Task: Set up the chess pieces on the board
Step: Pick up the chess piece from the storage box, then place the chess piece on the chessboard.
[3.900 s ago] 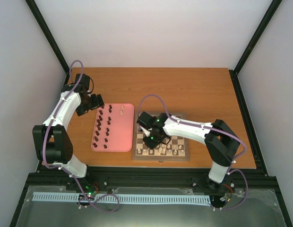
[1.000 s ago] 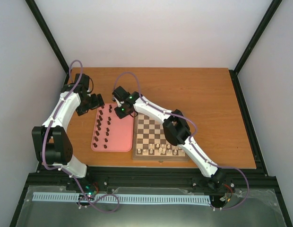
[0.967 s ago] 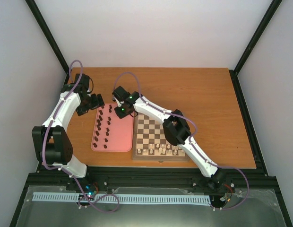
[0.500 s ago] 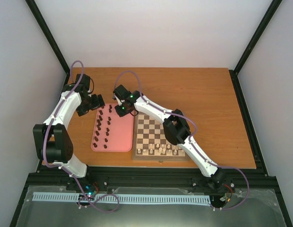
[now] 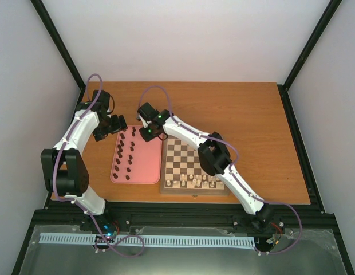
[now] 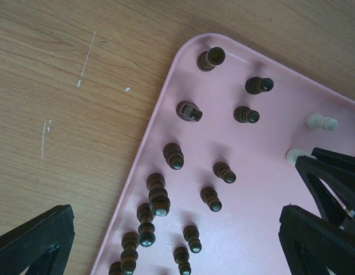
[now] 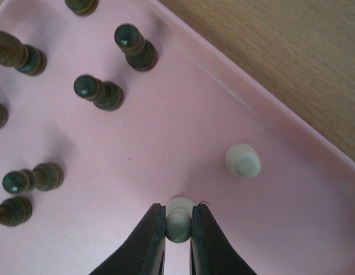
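Over the far right corner of the pink tray [image 5: 137, 172], my right gripper [image 5: 148, 134] [image 7: 178, 222] is shut on a cream-white chess piece [image 7: 179, 224] that still stands on the tray floor. A second white piece [image 7: 243, 160] stands just beside it, untouched. Several dark brown pieces [image 5: 125, 154] [image 6: 157, 197] stand on the tray's left half. My left gripper [image 5: 117, 124] [image 6: 176, 232] hovers open above the tray's far left corner with nothing between its fingers. The board [image 5: 194, 150] lies right of the tray, with several white pieces [image 5: 192, 183] on its near rows.
The tray's raised rim [image 7: 263, 117] runs close behind the held piece, with bare wooden table [image 7: 292, 51] beyond it. Dark pieces [image 7: 135, 47] stand left of my right gripper. My right arm [image 5: 215, 156] stretches across the board. In the left wrist view, a white piece [image 6: 320, 121] stands upright.
My right gripper, earlier over the board, reached the tray's far right corner and over the last second its jaws closed onto the white piece. The left arm has barely moved.
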Action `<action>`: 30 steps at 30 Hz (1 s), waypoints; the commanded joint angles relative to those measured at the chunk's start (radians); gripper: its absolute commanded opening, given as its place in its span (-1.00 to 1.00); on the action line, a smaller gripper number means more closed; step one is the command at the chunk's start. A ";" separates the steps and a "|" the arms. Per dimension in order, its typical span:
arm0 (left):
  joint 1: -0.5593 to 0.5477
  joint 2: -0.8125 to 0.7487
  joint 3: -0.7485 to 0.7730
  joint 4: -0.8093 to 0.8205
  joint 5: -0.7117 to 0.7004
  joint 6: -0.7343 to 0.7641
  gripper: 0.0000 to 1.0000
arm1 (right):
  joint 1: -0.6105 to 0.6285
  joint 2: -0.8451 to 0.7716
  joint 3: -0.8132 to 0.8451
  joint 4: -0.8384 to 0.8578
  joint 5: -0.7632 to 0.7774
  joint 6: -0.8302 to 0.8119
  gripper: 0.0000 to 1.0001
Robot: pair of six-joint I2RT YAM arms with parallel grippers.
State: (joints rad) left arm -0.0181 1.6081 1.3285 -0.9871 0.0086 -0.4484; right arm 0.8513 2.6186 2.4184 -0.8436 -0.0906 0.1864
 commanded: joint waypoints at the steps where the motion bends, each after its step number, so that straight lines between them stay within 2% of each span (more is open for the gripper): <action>1: -0.003 0.001 0.031 0.009 0.006 0.005 0.99 | -0.004 -0.121 -0.057 0.005 -0.009 -0.030 -0.82; 9: -0.003 -0.016 0.027 0.007 -0.002 0.006 0.99 | 0.031 -0.402 -0.332 0.003 0.004 -0.054 -0.83; 14: -0.003 -0.025 0.024 0.006 -0.008 0.006 0.99 | 0.064 -0.651 -0.677 0.027 0.006 -0.022 -0.83; 19: -0.003 -0.026 0.022 0.010 -0.008 0.005 0.99 | 0.093 -0.830 -0.951 0.033 0.022 0.028 -0.82; 23: -0.003 -0.020 0.033 0.005 -0.017 0.005 0.99 | 0.131 -0.900 -1.066 0.040 0.028 0.048 -0.82; 30: -0.003 -0.035 0.030 0.001 -0.032 0.010 0.99 | 0.184 -0.940 -1.168 0.058 0.014 0.097 -0.82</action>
State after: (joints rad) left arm -0.0181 1.6054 1.3289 -0.9874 -0.0059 -0.4480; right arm 1.0142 1.7317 1.2858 -0.8165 -0.0811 0.2405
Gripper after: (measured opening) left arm 0.998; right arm 0.104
